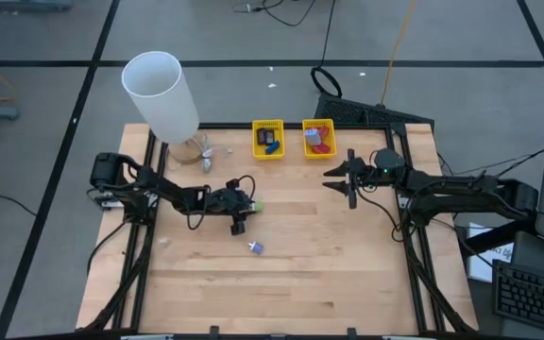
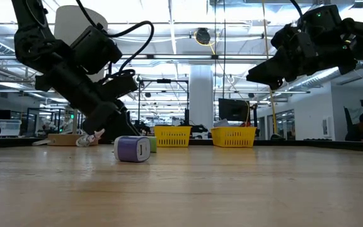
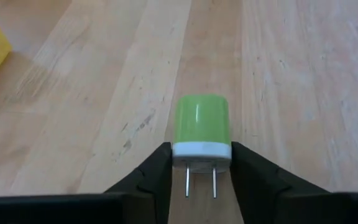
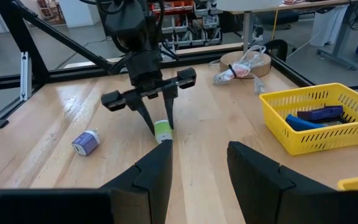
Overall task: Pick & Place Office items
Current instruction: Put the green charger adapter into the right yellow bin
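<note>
No readable brand or writing anywhere, just plain colours. Down on the table (image 1: 348, 274) near the middle, left gripper (image 1: 249, 204) with its fingers (image 3: 151, 177) closed in around a green plug (image 3: 202, 134), white base and two prongs sitting right between the tips, still lying flat on the wood. Looks touching on both sides but can't swear to a firm squeeze. Purple plug (image 1: 257, 247) loose on the table just beside that, nearer the front edge. Two yellow baskets (image 1: 268, 139) at the back edge, blue and dark bits in one, red and blue in the other. Right gripper (image 1: 349, 178) up off the table over to the right, fingers apart a little, nothing in it. Tall white cylinder (image 1: 161, 94) at the back left corner
</note>
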Available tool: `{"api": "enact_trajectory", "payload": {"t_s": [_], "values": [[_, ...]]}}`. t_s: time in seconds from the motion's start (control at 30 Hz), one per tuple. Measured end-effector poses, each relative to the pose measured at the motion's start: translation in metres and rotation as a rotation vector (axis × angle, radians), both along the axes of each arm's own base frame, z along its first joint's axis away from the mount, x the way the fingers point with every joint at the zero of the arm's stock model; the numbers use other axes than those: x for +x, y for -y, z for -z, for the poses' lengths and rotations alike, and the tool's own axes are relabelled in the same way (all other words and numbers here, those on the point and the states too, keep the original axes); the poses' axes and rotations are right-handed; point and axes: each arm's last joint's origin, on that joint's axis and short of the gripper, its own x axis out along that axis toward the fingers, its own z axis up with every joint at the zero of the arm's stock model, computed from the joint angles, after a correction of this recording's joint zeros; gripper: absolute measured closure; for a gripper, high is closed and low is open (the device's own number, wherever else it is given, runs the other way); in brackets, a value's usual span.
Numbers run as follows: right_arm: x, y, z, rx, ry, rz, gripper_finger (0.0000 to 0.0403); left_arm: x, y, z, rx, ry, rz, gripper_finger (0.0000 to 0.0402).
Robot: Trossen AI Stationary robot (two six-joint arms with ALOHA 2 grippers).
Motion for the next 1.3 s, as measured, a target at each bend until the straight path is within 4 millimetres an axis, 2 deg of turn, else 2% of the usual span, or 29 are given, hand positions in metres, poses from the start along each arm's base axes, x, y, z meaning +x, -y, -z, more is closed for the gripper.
{"api": "enact_trajectory", "payload": {"t_s": [0.17,0.3,0.43,0.57,0.67,0.8,0.93,1.17,1.3], "values": [[0.0,0.0,0.0,0.0,0.0,0.0,0.0261,0.003,0.0,-0.004,-0.027,0.063,-0.03,0.0264],[0.0,0.0,0.0,0.0,0.0,0.0,0.0261,0.009,0.002,-0.016,-0.017,0.197,-0.031,0.0252],[0.0,0.0,0.0,0.0,0.0,0.0,0.0261,0.017,0.005,-0.03,0.005,0.324,-0.006,0.0264],[0.0,0.0,0.0,0.0,0.0,0.0,0.0261,0.026,0.005,-0.042,0.014,0.387,-0.004,0.027],[0.0,-0.001,0.0,0.0,0.0,-0.004,0.0261,0.033,0.005,-0.05,0.016,0.421,-0.004,0.0261],[0.002,-0.006,0.0,-0.035,-0.001,-0.041,0.0261,0.039,0.004,-0.057,0.027,0.447,-0.053,0.0245],[0.007,-0.016,0.003,-0.087,-0.014,-0.099,0.0261,0.042,0.003,-0.057,0.013,0.421,-0.077,0.0259],[0.021,-0.025,0.018,-0.16,-0.091,-0.028,0.0261,0.052,0.003,-0.063,-0.024,0.367,-0.095,0.0271],[0.031,-0.026,0.021,-0.166,-0.038,-0.027,0.0255,0.06,0.004,-0.071,-0.026,0.355,-0.092,0.0253]]}}
